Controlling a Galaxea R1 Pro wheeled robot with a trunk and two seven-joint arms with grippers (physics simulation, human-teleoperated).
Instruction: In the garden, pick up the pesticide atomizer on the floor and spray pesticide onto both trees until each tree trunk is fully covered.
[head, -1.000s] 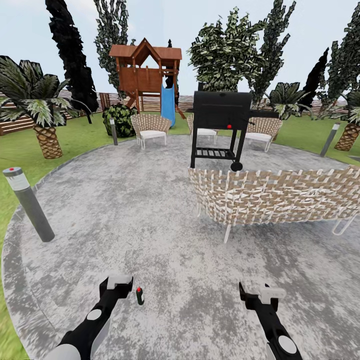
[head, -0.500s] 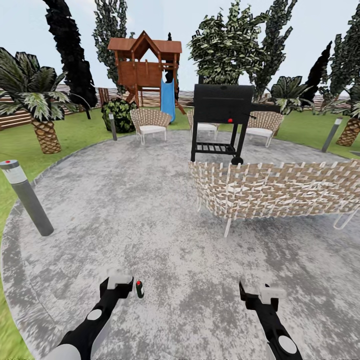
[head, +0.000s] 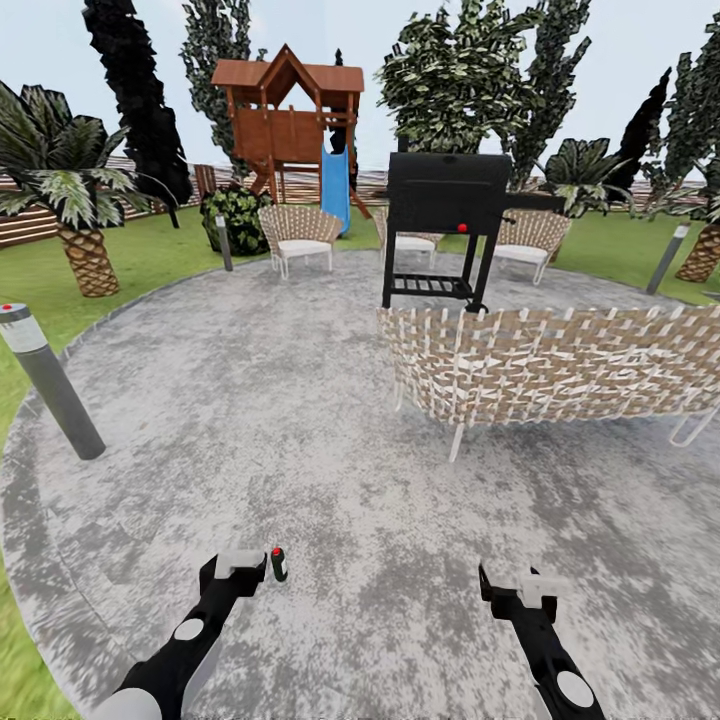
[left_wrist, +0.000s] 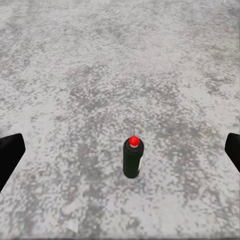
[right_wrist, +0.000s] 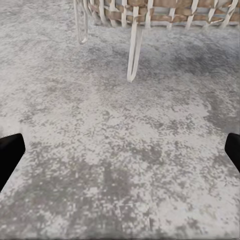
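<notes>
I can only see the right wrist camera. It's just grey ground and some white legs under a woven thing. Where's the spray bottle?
Observer: The small dark green bottle with a red cap stands upright on the grey speckled paving, close to the left gripper.
Operator: Is that gripper holding it?
Observer: No. In the left wrist view the bottle stands free, ahead of the wide-open black fingers and touching neither.
Operator: What's the woven thing?
Observer: A long beige-and-white wicker sofa, ahead of the right gripper, with a black barbecue grill behind it.
</notes>
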